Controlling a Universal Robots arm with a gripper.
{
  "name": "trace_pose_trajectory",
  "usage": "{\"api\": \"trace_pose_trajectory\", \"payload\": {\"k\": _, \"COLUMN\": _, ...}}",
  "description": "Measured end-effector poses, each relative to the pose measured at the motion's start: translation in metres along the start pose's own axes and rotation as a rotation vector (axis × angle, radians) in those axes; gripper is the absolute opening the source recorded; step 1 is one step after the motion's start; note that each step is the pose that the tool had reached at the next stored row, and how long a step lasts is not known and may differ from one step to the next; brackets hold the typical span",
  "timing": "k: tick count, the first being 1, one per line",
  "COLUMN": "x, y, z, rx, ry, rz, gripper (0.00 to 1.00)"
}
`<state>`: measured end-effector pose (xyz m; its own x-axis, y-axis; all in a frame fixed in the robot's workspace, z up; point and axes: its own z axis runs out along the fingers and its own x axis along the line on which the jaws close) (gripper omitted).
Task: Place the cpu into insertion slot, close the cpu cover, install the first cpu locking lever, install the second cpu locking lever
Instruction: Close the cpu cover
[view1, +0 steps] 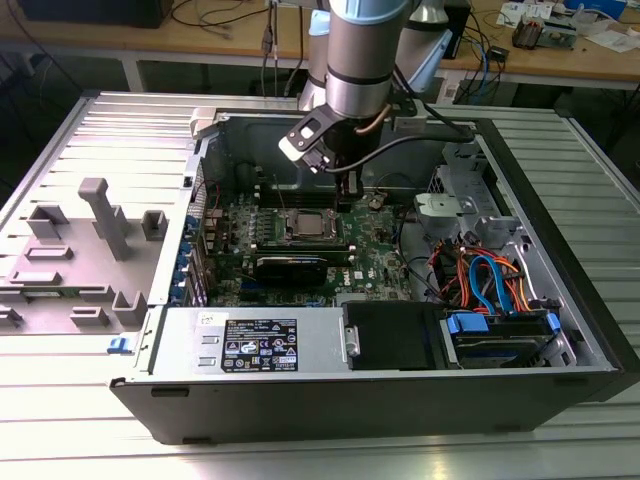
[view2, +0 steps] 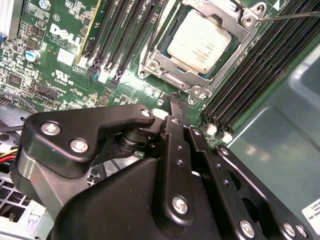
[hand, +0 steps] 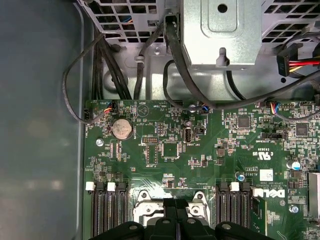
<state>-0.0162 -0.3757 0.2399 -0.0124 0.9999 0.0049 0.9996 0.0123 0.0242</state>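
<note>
The cpu (view2: 200, 42) lies flat in the insertion slot (view2: 176, 82), its dull silver top facing up. The cpu cover (view2: 246, 31) is folded down around it as a silvery frame. One thin lever rod (view2: 290, 15) sticks out sideways from the socket's corner; another (view2: 156, 30) runs along its side. My gripper (view2: 176, 99) hovers just beside the socket with its black fingers (hand: 169, 222) pressed together and nothing between them. In the exterior view the gripper (view1: 346, 190) hangs over the green board a little to the right of the socket (view1: 306, 225).
Long black memory slots (view2: 252, 70) flank the socket on both sides. A black card (view1: 290, 268) sits in front of it. Cables (view1: 480, 275) and a drive cage (view1: 500, 335) fill the case's right end. A grey fixture block (view1: 105, 215) stands on the table at the exterior view's left.
</note>
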Motion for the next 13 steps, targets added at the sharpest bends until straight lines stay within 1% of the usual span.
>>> {"api": "trace_pose_trajectory", "payload": {"k": 2, "x": 0.0000, "y": -0.0006, "z": 0.0005, "rx": -0.0002, "ry": 0.0000, "rz": 0.000, "gripper": 0.11}}
{"api": "trace_pose_trajectory", "payload": {"k": 6, "x": 0.0002, "y": -0.0120, "z": 0.0004, "rx": -0.0003, "ry": 0.0001, "rz": 0.000, "gripper": 0.11}}
{"api": "trace_pose_trajectory", "payload": {"k": 10, "x": 0.0003, "y": -0.0253, "z": 0.0002, "rx": -0.0005, "ry": 0.0003, "rz": 0.000, "gripper": 0.11}}
{"api": "trace_pose_trajectory", "payload": {"k": 13, "x": 0.0004, "y": -0.0301, "z": 0.0002, "rx": -0.0005, "ry": 0.0002, "rz": 0.000, "gripper": 0.11}}
